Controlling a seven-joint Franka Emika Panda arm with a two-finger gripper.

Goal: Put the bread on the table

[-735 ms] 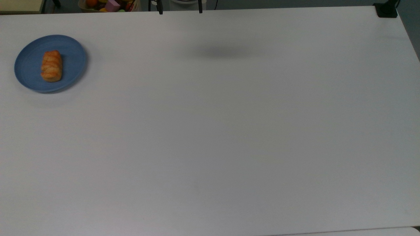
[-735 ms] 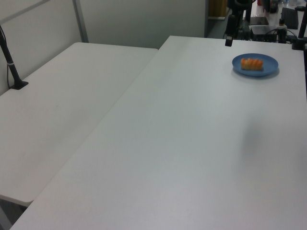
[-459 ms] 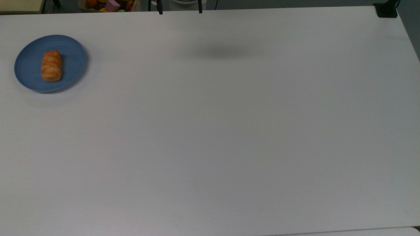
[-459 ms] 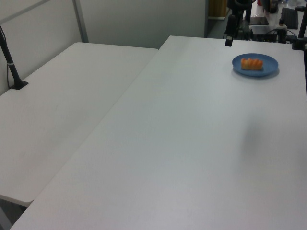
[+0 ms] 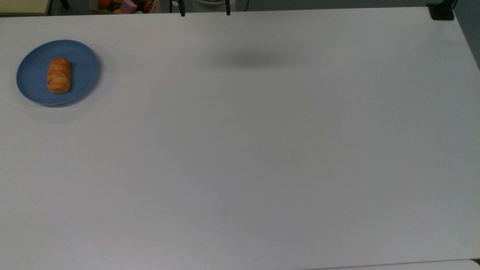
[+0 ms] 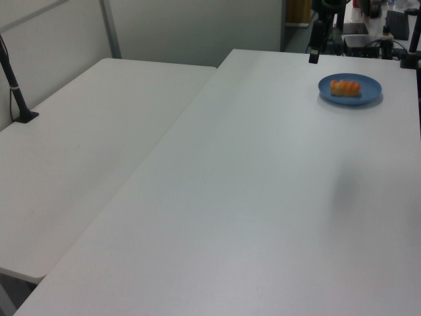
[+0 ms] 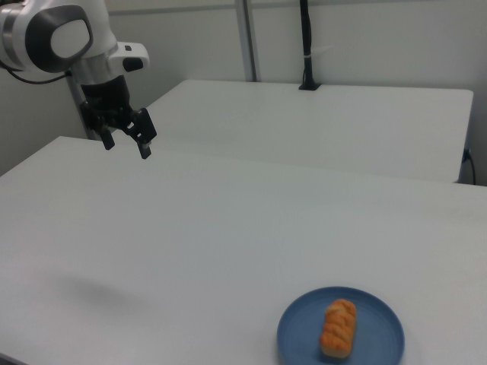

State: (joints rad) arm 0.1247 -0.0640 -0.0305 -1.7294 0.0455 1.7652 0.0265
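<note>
The bread (image 5: pixel 59 75) (image 6: pixel 345 87) (image 7: pixel 338 328), a small golden-orange ridged roll, lies on a round blue plate (image 5: pixel 84 60) (image 6: pixel 370 84) (image 7: pixel 299 329). The plate stands near the far left edge of the white table (image 5: pixel 262 150) (image 6: pixel 263 197) (image 7: pixel 190 243) in the top view. My gripper (image 5: pixel 205 11) (image 6: pixel 314 56) (image 7: pixel 127 147) hangs open above the table's far edge, well away from the plate, with nothing between its black fingers. Its shadow falls on the tabletop below it.
A second white table (image 6: pixel 85 131) (image 7: pixel 319 122) adjoins the first and carries a black post (image 6: pixel 16 92) (image 7: pixel 306 46). A black clamp (image 5: pixel 441 11) sits at the top view's upper right corner. A bin of colourful items (image 5: pixel 123 5) lies beyond the far edge.
</note>
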